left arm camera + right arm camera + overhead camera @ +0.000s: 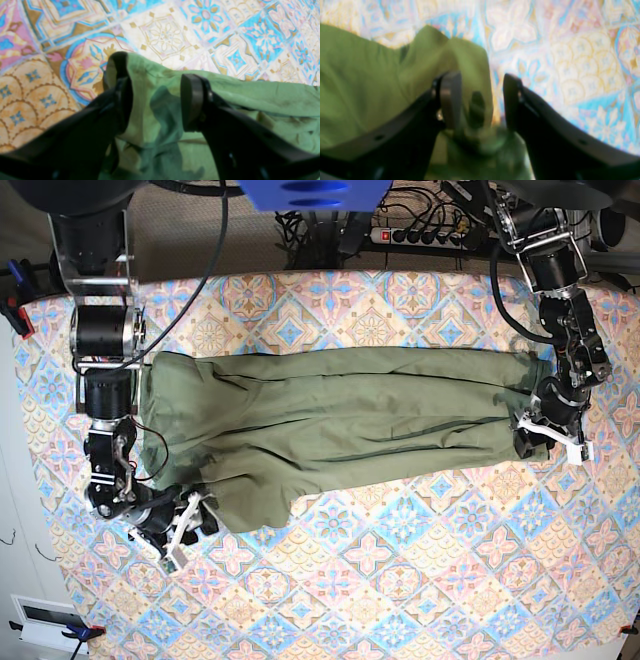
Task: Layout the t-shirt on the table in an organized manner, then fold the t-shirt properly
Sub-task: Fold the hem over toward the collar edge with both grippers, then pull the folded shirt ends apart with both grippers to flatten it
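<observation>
The olive-green t-shirt (330,430) lies stretched out sideways across the table (400,580), wrinkled, with a loose flap hanging at its lower left. At the shirt's right end my left gripper (545,442) stands open. In the left wrist view its jaws (157,102) straddle a fold of the green cloth (250,95) without pinching it. At the lower left corner of the shirt my right gripper (190,515) is open too. Through the right wrist camera, the shirt's edge (357,87) lies slack between the spread fingers (450,100).
A power strip with cables (420,235) runs behind the table's far edge. Red clamps (20,315) hold the patterned cloth at the left edge. Bare patterned tabletop (165,35) spreads in front of the shirt and along its near side.
</observation>
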You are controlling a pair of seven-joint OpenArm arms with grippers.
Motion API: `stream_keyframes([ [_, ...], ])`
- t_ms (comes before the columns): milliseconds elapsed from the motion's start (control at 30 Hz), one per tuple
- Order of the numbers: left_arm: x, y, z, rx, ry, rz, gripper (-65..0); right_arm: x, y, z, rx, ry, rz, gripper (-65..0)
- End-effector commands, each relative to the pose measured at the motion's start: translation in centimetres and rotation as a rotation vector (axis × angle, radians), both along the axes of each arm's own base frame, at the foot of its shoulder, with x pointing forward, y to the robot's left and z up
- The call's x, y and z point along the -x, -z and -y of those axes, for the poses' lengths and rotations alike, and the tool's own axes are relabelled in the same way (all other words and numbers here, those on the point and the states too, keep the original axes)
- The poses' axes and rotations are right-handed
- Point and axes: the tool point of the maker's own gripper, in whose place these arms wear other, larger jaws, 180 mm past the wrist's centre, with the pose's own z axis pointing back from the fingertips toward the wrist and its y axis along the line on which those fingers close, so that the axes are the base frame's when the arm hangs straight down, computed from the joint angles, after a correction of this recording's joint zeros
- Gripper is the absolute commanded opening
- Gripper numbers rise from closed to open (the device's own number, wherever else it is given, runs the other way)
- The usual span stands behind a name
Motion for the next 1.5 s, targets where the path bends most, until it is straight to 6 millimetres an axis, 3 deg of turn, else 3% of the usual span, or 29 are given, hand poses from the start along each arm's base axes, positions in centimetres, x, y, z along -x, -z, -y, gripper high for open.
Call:
stream_keyframes([
  [0,-1.1,-2.2,-0.9,-0.022,-0.005,0.066,-36.0,-1.1,-1.4,0.8,-0.01,0.02,0.034,-38.7],
  [167,-1.0,-2.2,-0.9,-0.022,-0.006,0.065,-36.0,-0.9,0.1,1.2,-0.054,0.047,0.013,-38.6],
  [367,-1.1,-2.2,-0.9,-0.021,-0.007,0.065,-36.0,-0.6,0.5,2.2,-0.009,0.032,0.012,-38.4],
  [467,-1.1,-2.2,-0.9,-0.021,-0.007,0.065,-36.0,-0.5,0.3,4.0,0.012,0.053,0.011,-38.4],
  [667,-1.1,-2.2,-1.0,-0.021,-0.007,0.065,-36.0,0.1,0.7,5.7,0.04,0.067,-0.003,-38.3],
  [1100,-1.1,-2.1,-0.9,-0.019,-0.007,0.064,-36.0,2.4,3.7,5.7,0.047,0.064,-0.067,-38.7],
  [1200,-1.1,-2.1,-0.9,-0.019,-0.007,0.064,-36.0,2.5,3.8,5.7,0.048,0.064,-0.071,-44.8],
  [1367,-1.2,-2.3,-0.9,-0.019,-0.007,0.069,-36.0,2.8,4.1,5.8,0.057,0.064,-0.089,-65.0],
  [1467,-1.9,-3.0,-1.0,-0.022,-0.008,0.087,-36.0,2.8,4.1,6.0,0.056,0.072,-0.1,-63.9],
])
